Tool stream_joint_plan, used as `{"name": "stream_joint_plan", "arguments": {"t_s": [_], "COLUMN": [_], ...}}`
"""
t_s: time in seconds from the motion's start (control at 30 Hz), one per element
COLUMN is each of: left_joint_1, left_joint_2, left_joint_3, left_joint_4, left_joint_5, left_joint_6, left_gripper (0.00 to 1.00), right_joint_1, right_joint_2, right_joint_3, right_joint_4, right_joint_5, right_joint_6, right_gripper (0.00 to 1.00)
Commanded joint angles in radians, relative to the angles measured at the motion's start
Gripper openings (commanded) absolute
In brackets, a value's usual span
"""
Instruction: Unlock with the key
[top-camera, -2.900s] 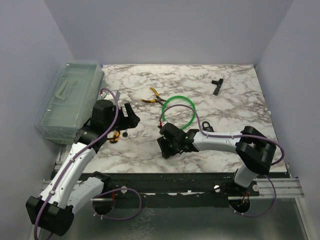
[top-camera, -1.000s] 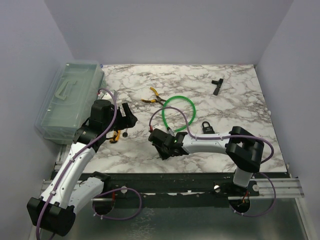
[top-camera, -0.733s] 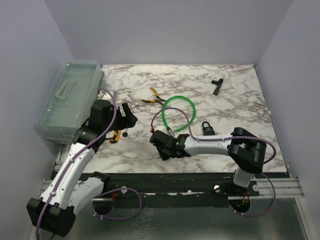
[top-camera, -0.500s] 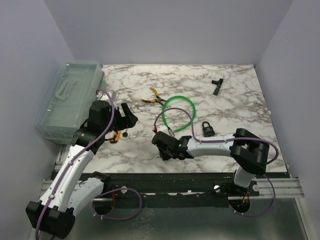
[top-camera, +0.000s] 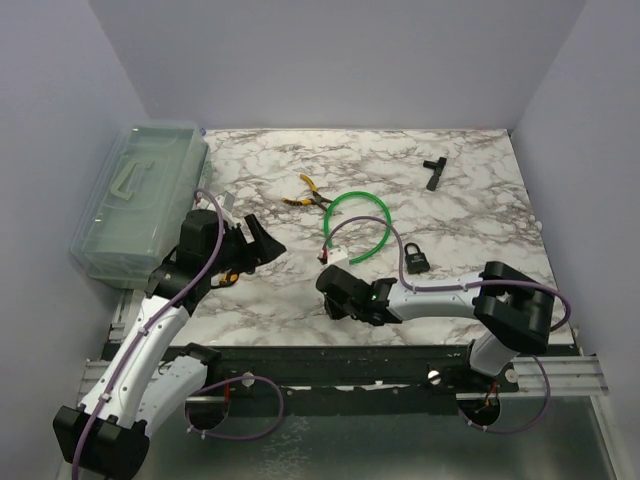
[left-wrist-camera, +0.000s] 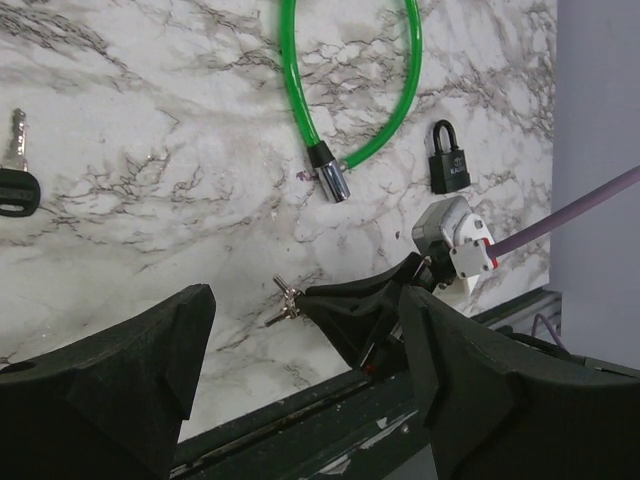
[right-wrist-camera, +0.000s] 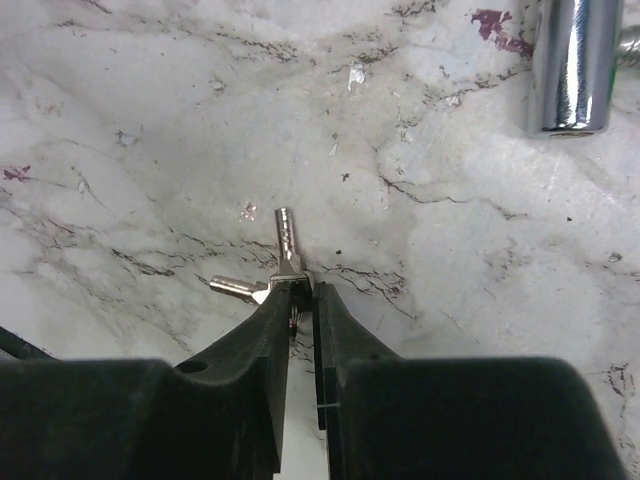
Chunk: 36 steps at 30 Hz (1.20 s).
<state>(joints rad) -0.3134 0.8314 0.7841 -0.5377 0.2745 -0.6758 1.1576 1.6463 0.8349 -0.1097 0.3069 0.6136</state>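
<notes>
Two small silvery keys on one ring lie on the marble; the key (right-wrist-camera: 286, 238) points away from my right gripper (right-wrist-camera: 302, 292), which is shut on its head at the fingertips. In the left wrist view the key (left-wrist-camera: 283, 300) sticks out from the right gripper's tip (left-wrist-camera: 318, 300). In the top view the right gripper (top-camera: 331, 298) is low at the table's front centre. The black padlock (top-camera: 415, 259) (left-wrist-camera: 449, 166) lies apart to its right. My left gripper (top-camera: 264, 245) (left-wrist-camera: 300, 400) hovers open to the left, holding nothing.
A green cable lock (top-camera: 361, 224) (left-wrist-camera: 349, 90) lies behind the right gripper, its chrome end (right-wrist-camera: 572, 64) close by. Yellow-handled pliers (top-camera: 308, 194), a black part (top-camera: 433, 172), a clear box (top-camera: 140, 198) at the left, and a black-headed key (left-wrist-camera: 14, 172) are also there.
The right gripper stayed low at the table, and its jaws narrowed onto the key. The left gripper turned toward the right arm.
</notes>
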Motion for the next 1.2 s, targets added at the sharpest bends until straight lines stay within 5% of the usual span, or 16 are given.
{"name": "stream_joint_plan", "arguments": {"t_s": [0.0, 0.53, 0.9, 1.17], "left_joint_1": [0.004, 0.005, 0.005, 0.004], "left_joint_2": [-0.029, -0.031, -0.033, -0.029], "left_joint_3": [-0.037, -0.086, -0.104, -0.105], "left_joint_4": [0.05, 0.09, 0.093, 0.092], "left_joint_5": [0.082, 0.124, 0.115, 0.11], "left_joint_6": [-0.074, -0.116, -0.11, -0.1], "left_gripper": [0.81, 0.81, 0.81, 0.81], "right_joint_1": [0.001, 0.002, 0.001, 0.001], "right_joint_2": [-0.038, -0.094, -0.032, 0.0], "right_joint_3": [-0.042, -0.073, -0.048, -0.001], "right_joint_4": [0.065, 0.113, 0.003, -0.029], "right_joint_5": [0.064, 0.016, -0.026, -0.035], "right_joint_6": [0.005, -0.01, 0.053, 0.049], "right_gripper": [0.05, 0.07, 0.35, 0.41]}}
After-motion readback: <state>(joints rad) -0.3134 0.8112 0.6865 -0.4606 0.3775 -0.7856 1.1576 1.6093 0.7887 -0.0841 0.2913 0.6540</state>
